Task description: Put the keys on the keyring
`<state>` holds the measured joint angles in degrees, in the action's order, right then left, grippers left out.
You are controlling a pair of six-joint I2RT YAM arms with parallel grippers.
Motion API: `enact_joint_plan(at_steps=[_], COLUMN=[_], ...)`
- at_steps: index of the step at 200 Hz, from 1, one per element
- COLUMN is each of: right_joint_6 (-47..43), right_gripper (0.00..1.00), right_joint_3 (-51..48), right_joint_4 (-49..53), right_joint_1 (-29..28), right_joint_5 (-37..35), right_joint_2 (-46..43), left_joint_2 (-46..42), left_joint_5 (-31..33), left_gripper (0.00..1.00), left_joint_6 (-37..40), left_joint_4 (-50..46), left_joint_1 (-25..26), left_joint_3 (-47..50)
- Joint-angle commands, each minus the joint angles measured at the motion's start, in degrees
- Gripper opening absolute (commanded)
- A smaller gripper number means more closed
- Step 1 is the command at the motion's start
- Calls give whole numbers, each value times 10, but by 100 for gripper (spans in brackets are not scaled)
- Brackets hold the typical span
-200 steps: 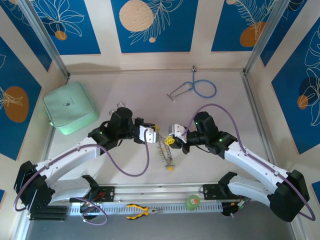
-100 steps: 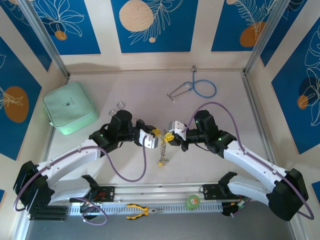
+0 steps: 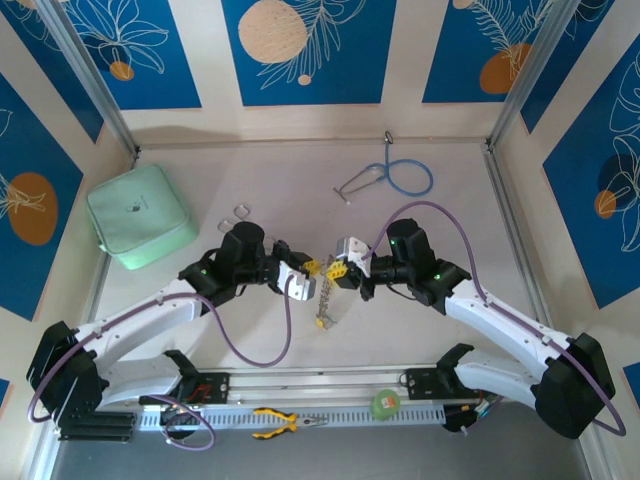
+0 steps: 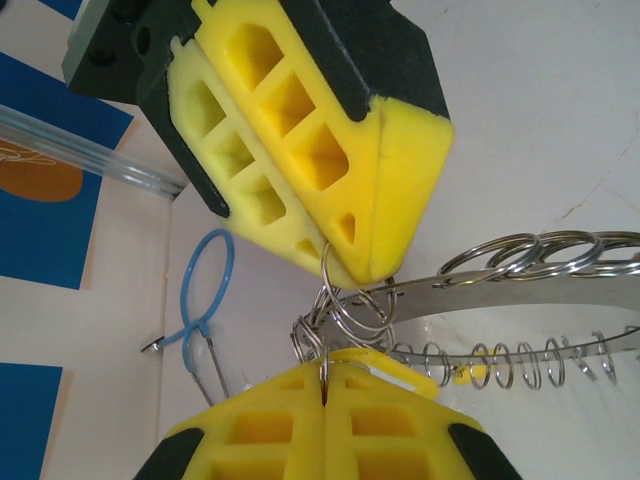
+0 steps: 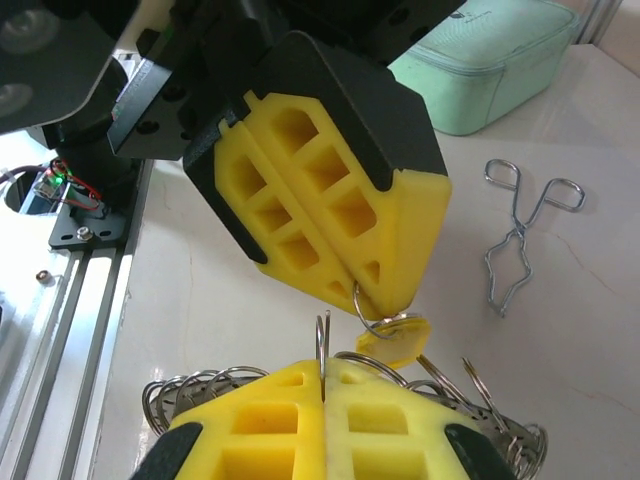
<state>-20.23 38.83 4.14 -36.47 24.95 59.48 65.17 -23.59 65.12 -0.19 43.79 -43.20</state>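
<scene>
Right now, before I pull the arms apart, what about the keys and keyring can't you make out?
Which of the small rings each gripper pinches: in the right wrist view the right gripper and left gripper tips cover the pinch points; too small from above.
Full loop of the keyring: cut off by the left wrist view's right edge.
Key count: beyond two yellow keys, any others may sit behind the grippers' fingers.

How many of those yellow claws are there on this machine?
2. The left claw and the right claw meet tip to tip in the middle, each shut on small rings of the wide silvery metal keyring dangling between them. None seem hidden.
</scene>
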Motion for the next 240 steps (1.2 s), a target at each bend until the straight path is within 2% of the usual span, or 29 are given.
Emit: enact_joint_plan(at_steps=[1, 99, 240], right_joint_6=[15, 29, 24], right_gripper=[0, 0, 0], right_joint_3=[1, 10, 15], right_joint_4=[-16, -14, -7], right_joint_1=[0, -4, -6], right_joint_5=[-5, -34, 0], right_joint_2=[7, 13, 19], left_joint_2=[-10, -12, -7], left_joint_5=[-19, -16, 6], left_gripper=[0, 0, 0], left_joint_6=[19, 24, 45], left_joint_4=[2, -5, 6], left_joint_1=[4, 4, 9], left_joint_3=[5, 5, 14])
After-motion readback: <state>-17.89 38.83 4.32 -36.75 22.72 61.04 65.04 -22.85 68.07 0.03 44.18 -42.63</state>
